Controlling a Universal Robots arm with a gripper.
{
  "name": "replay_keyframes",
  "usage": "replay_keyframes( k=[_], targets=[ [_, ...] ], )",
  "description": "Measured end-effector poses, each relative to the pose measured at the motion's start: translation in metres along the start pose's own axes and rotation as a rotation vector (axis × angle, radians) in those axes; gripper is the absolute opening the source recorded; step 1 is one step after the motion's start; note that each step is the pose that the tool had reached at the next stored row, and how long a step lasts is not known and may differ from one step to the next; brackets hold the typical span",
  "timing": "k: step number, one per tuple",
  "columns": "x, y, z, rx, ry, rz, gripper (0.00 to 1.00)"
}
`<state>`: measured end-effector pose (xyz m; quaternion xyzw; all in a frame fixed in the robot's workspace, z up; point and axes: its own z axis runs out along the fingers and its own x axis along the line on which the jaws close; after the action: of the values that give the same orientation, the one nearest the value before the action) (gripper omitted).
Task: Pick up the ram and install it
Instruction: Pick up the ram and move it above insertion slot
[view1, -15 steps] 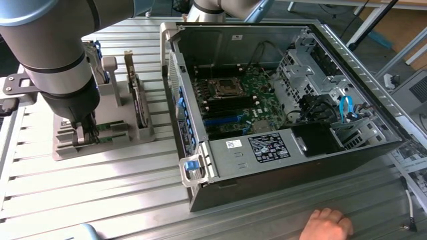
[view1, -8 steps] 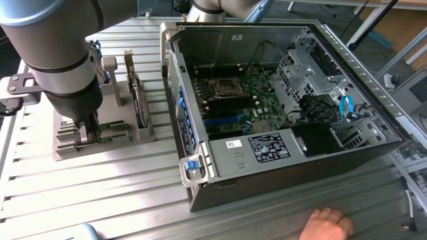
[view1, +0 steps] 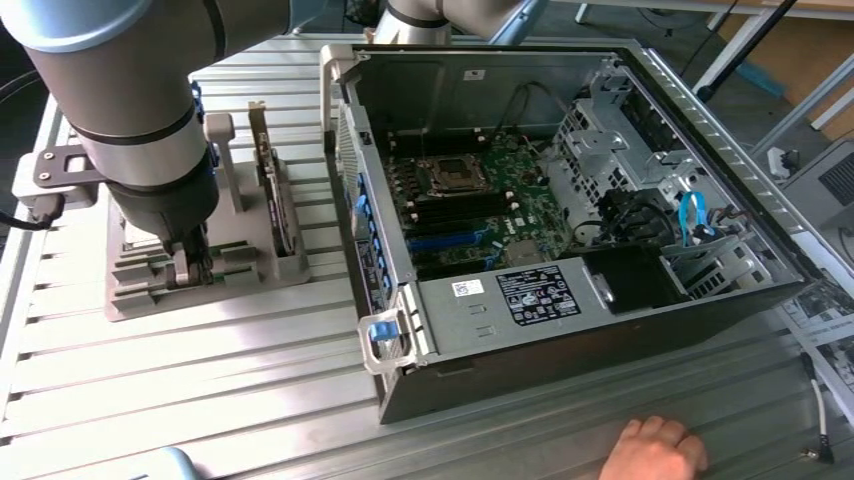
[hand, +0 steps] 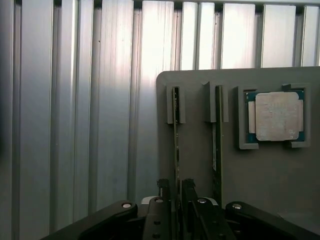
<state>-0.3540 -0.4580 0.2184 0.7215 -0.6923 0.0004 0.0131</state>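
The gripper (hand: 175, 187) hangs low over a grey holder (hand: 200, 85) that lies on the ribbed metal surface (view1: 200, 380), on the exterior view's left of the open computer case (view1: 447, 300). Its fingers (hand: 162, 190) stand apart, one on each side of the ram (hand: 176, 125), which sits on edge in a slot of the holder (seen edge-on, so its chips cannot be made out); a sliver of gap shows on both sides, so they straddle the stick without clamping it. A second memory stick (hand: 218, 130) stands parallel in the next slot, just beside the first, and past it a square silver processor chip (hand: 275, 116) lies flat in its own recess. In the exterior view a dark expansion card (view1: 276, 205) stands upright on the same holder, between the arm and the case. Inside the case the motherboard (view1: 494, 200) lies exposed. A person's hand (view1: 654, 448) rests on the surface in front of the case's near long side, well apart from the gripper.
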Motion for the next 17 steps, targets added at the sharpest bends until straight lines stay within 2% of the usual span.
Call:
replay_keyframes(
  k=[17],
  targets=[
    [-0.0001,-0.0001,0.0050,-0.0002,0.0002,0.000,0.24]
  ],
)
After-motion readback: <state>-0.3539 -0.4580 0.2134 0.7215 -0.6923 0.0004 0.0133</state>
